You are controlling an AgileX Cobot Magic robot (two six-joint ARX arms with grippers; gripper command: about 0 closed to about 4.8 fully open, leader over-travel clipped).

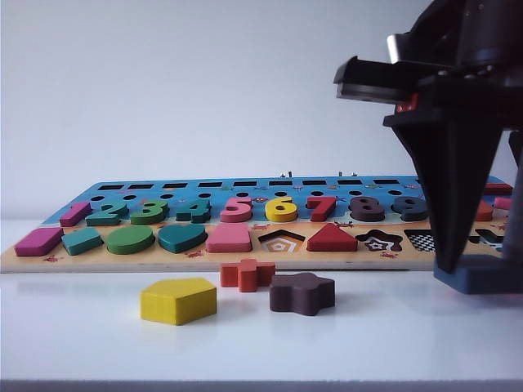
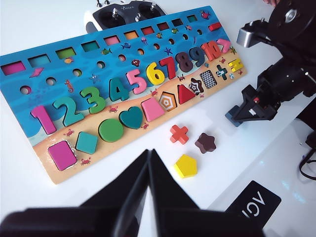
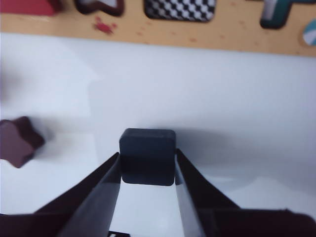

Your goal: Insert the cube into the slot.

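Note:
The cube (image 3: 147, 148), a dark navy block, is held just above the white table between the fingers of my right gripper (image 3: 147, 154), which is shut on its two sides. In the exterior view the cube (image 1: 484, 276) sits at the far right under the right gripper (image 1: 452, 263), just in front of the board. The slot (image 3: 180, 9), a square recess with a checkerboard bottom, is empty and lies straight beyond the cube; it also shows as the slot (image 1: 421, 241) and the slot (image 2: 208, 79). My left gripper (image 2: 149, 152) hangs shut over bare table, well away from the cube (image 2: 230, 117).
The wooden puzzle board (image 1: 204, 258) carries coloured numbers and shapes. Loose on the table before it lie a yellow pentagon (image 1: 178, 300), a red cross (image 1: 247, 274) and a brown star (image 1: 301, 293). A remote controller (image 2: 128, 12) sits behind the board.

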